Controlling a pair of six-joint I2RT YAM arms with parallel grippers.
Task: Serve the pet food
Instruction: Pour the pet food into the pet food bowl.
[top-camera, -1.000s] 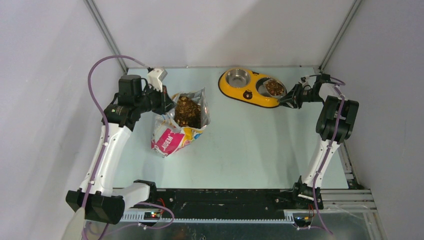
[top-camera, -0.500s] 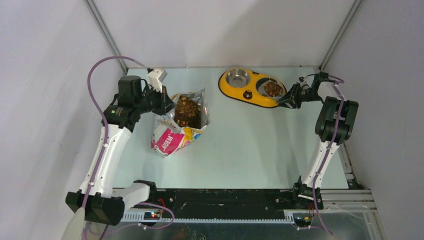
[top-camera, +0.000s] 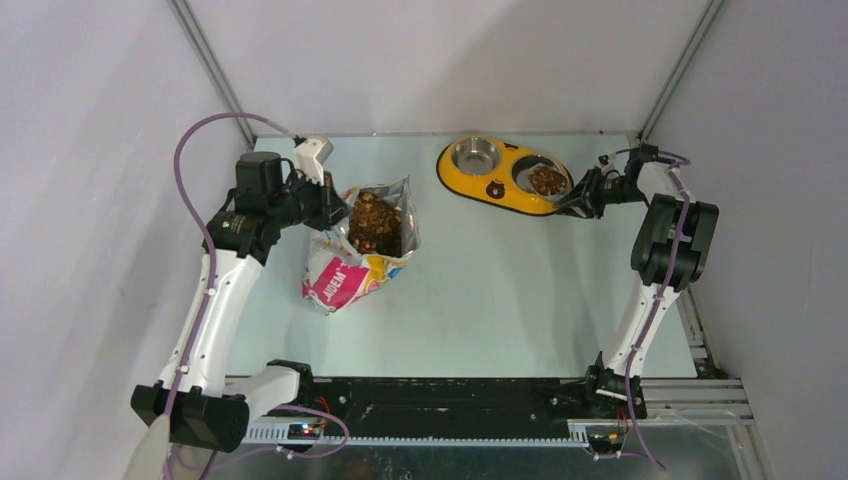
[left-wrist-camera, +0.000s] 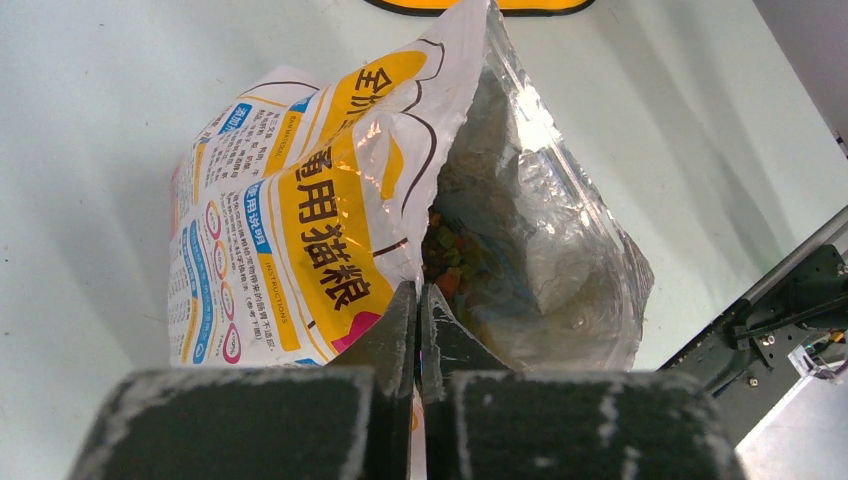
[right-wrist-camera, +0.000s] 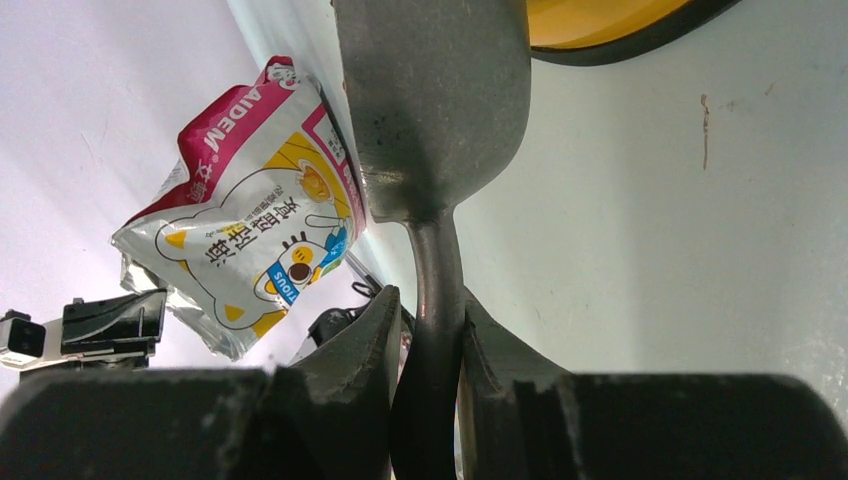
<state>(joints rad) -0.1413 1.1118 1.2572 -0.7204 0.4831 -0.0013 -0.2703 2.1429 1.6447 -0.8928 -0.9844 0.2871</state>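
The pet food (top-camera: 375, 222) fills the open, glossy cat-print bag (top-camera: 345, 275) standing at the table's left. More kibble (top-camera: 547, 179) lies in the scoop over the right bowl of the yellow feeder (top-camera: 500, 187). My left gripper (top-camera: 335, 208) is shut on the bag's rim, and in the left wrist view its tips (left-wrist-camera: 416, 290) pinch the edge of the bag (left-wrist-camera: 300, 200) beside the kibble (left-wrist-camera: 447, 255). My right gripper (top-camera: 585, 198) is shut on the handle of the grey metal scoop (right-wrist-camera: 435, 100), whose head sits over the feeder's right bowl.
The feeder's left steel bowl (top-camera: 475, 155) holds nothing. Frame posts rise at the back corners, and white walls close in on both sides. In the right wrist view the bag (right-wrist-camera: 250, 220) shows far off past the scoop.
The right arm has shifted very slightly to the right, with the scoop still at the feeder's right bowl. The left arm and the bag have not moved.
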